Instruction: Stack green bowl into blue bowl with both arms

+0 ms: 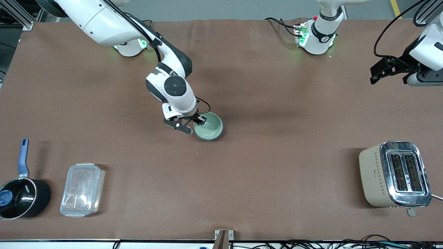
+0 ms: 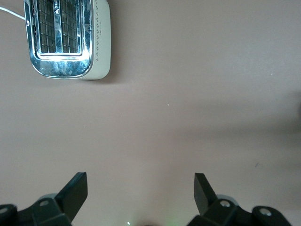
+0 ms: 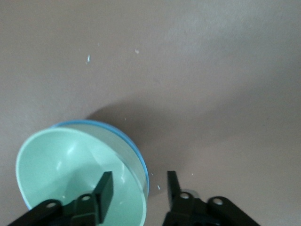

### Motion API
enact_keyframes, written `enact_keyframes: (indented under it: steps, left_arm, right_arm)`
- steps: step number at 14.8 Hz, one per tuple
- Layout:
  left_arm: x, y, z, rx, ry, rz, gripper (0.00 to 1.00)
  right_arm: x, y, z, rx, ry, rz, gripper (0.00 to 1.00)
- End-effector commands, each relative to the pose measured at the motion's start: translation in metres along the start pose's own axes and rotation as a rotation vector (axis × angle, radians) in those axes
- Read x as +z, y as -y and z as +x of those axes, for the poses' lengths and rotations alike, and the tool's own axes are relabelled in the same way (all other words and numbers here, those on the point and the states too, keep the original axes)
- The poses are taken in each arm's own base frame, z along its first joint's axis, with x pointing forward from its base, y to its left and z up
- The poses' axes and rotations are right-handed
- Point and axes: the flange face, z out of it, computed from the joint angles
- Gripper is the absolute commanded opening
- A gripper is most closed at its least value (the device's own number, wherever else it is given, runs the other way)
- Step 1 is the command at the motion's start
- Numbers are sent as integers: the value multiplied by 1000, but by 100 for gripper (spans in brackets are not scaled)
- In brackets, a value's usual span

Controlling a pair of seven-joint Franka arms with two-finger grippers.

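Right gripper point(image 1: 191, 125): low over the middle of the table point(image 1: 277, 114), at the rim of the green bowl; in the right wrist view point(image 3: 136, 188) its fingers stand apart, one finger point(image 3: 105, 188) inside the bowl and the other outside it, with the bowl wall between them; whether the pads touch the wall cannot be told
Green bowl point(image 1: 208, 126): sits nested in the blue bowl, mouth up, near the middle of the table; in the right wrist view point(image 3: 70, 174) its pale mint inside fills most of the stack
Blue bowl point(image 3: 123, 136): under the green bowl; only a thin blue rim shows around the green one in the right wrist view; in the front view it is hard to make out
Left gripper point(image 1: 387, 71): up in the air over the left arm's end of the table, waiting; in the left wrist view point(image 2: 141, 190) its fingers are spread wide with nothing between them
Toaster point(image 1: 394, 174): beige with a chrome top, at the left arm's end, nearer to the front camera than the bowls; also seen in the left wrist view point(image 2: 68, 37)
Saucepan point(image 1: 21, 193): black with a blue handle, at the right arm's end, near the front edge
Plastic container point(image 1: 82, 189): clear, lidded, just beside the saucepan, toward the middle
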Motion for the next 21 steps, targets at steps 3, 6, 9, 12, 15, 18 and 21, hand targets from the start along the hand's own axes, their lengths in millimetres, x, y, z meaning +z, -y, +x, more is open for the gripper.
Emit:
enact_keyframes:
  steps: [3,6,9,12,15,18,21]
  left_arm:
    - [-6,-5,-1,7,-19,-8,100]
    - [-3,-6,2,7,-13,-10,100]
    - [-6,-7,3,9,-25,-14,100]
    - [-7,-7,3,13,-27,-14,100]
    - [-9,-6,2,23,-28,-13,100]
    - [-16,-6,2,27,-41,-14,100]
    - [-16,-6,2,24,-40,-14,100]
  right_arm:
    - [-115,-43,26,-43,-149,-130,100]
    - [-182,-89,73,-112,-224,-177,100]
    - [-257,-151,123,-139,-161,-149,100]
    - [-324,-220,166,-216,-82,-108,100]
    - [-379,-282,185,-251,0,-59,100]
    - [-408,-322,196,-316,12,-55,100]
    - [-406,-325,199,-361,17,-56,100]
